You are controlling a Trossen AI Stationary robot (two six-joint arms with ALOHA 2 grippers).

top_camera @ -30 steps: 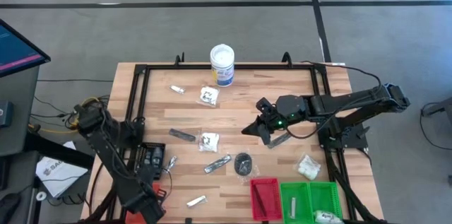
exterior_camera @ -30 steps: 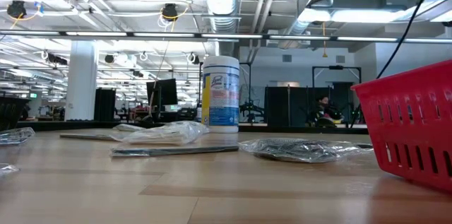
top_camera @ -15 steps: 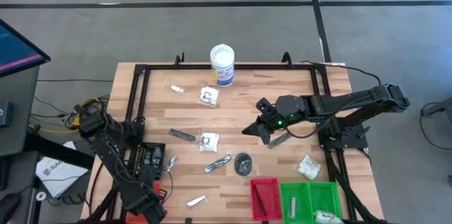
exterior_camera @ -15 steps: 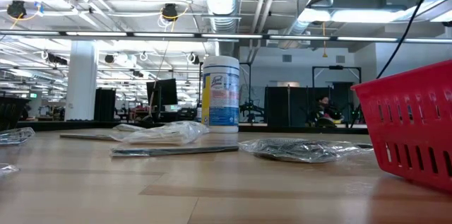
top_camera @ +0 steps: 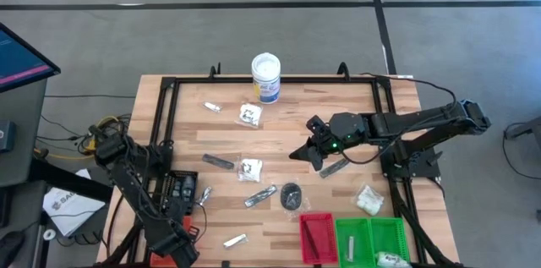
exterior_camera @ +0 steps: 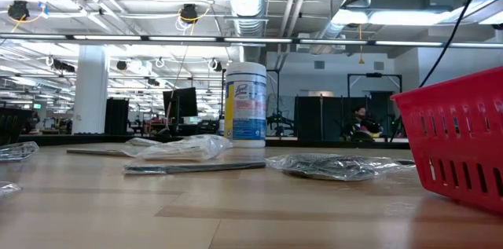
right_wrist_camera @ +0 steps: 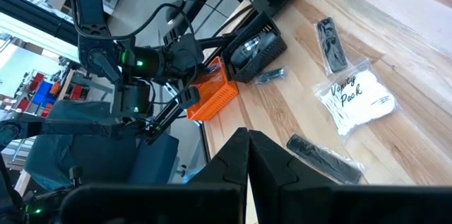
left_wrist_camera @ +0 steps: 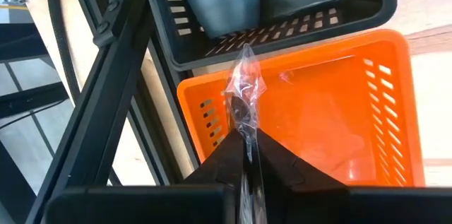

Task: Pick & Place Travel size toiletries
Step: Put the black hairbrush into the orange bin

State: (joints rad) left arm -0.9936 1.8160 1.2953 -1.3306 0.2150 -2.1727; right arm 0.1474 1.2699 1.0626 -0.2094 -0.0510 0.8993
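Observation:
Small toiletries lie spread over the wooden table: clear packets with white contents [top_camera: 250, 169] [top_camera: 249, 115], a slim black stick [top_camera: 218, 161], silvery tubes [top_camera: 260, 195] [top_camera: 235, 239] and a dark disc in a packet [top_camera: 291, 194]. My left gripper [top_camera: 179, 244] is at the table's near left corner, shut on a clear packet [left_wrist_camera: 244, 90] over the orange tray [left_wrist_camera: 318, 111]. My right gripper [top_camera: 297, 155] is shut and holds nothing. It hovers right of the table's middle, and a white-filled packet [right_wrist_camera: 357, 97] shows beyond its tips [right_wrist_camera: 247, 133]. My left gripper pinches the clear packet between its two fingers at the packet's lower end [left_wrist_camera: 246, 133]. The rest of the crumpled packet sticks out past the fingertips. It is lifted clear, above the orange tray's inner wall.
A tall white tub with a blue label [top_camera: 265, 77] stands at the far edge. A red tray [top_camera: 317, 237] and a green tray [top_camera: 372, 241] sit at the near right. A black basket [left_wrist_camera: 282, 26] adjoins the orange tray. Another white packet [top_camera: 368, 199] lies near the right edge.

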